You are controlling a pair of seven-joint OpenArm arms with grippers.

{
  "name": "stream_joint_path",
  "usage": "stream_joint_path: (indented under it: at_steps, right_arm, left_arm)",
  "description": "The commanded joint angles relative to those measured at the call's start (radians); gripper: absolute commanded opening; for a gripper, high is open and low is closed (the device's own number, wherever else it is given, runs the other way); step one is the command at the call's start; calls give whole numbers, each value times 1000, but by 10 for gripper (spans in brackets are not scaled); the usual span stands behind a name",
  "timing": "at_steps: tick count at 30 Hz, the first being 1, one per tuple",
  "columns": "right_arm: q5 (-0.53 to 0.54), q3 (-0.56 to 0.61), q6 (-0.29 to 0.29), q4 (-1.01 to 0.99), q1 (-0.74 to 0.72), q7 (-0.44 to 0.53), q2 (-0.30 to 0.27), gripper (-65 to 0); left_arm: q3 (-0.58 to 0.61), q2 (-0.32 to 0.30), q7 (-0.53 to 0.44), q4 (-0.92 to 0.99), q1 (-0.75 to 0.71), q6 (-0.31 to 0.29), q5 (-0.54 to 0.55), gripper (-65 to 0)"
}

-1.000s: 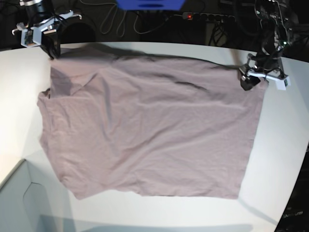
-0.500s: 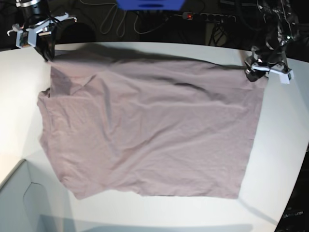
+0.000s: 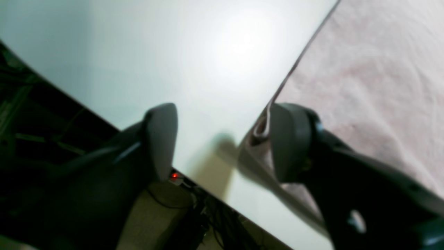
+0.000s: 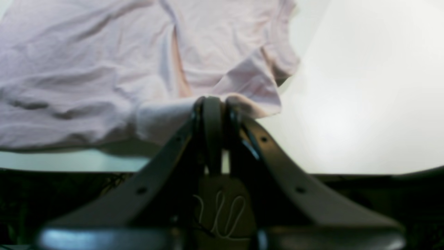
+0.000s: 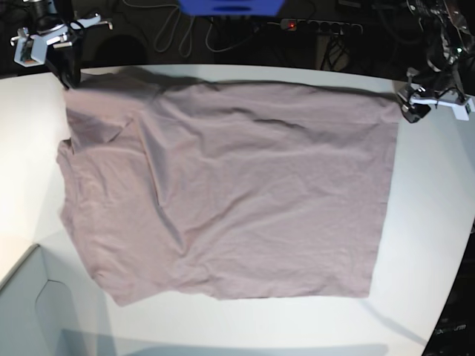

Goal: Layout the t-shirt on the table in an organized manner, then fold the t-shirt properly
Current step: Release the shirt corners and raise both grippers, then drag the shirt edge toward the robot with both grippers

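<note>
The t-shirt (image 5: 230,185) lies spread across the table (image 5: 438,208), filling most of the base view. At upper left of that view the right gripper (image 5: 65,70) has its jaws pressed together on a fold of fabric at the shirt's corner. At upper right the left gripper (image 3: 222,142) stands wide apart, one finger (image 3: 289,142) touching the shirt's hemmed edge. Both wrist views are blurred, and the shirt's collar cannot be made out.
</note>
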State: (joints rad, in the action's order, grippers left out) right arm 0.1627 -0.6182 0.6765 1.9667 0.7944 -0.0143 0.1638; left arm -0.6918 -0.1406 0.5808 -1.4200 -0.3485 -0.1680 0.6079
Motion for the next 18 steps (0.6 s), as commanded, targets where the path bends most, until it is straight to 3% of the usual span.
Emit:
stream_joint_path:
  at_steps: [1,8,18]
  right_arm:
    - [16,-1,22,13,1,32,-7,-650]
    - [13,4,22,13,0,32,-7,-650]
    - [13,7,22,13,-2,32,-7,-650]
  left_arm:
    - [-1,-11,-12,-14,-7,-8,10,-223]
    - [87,-11,-12,-14,-16,-8,10,-235]
    - [99,-12,-17,11,-11,-8,10,-495]
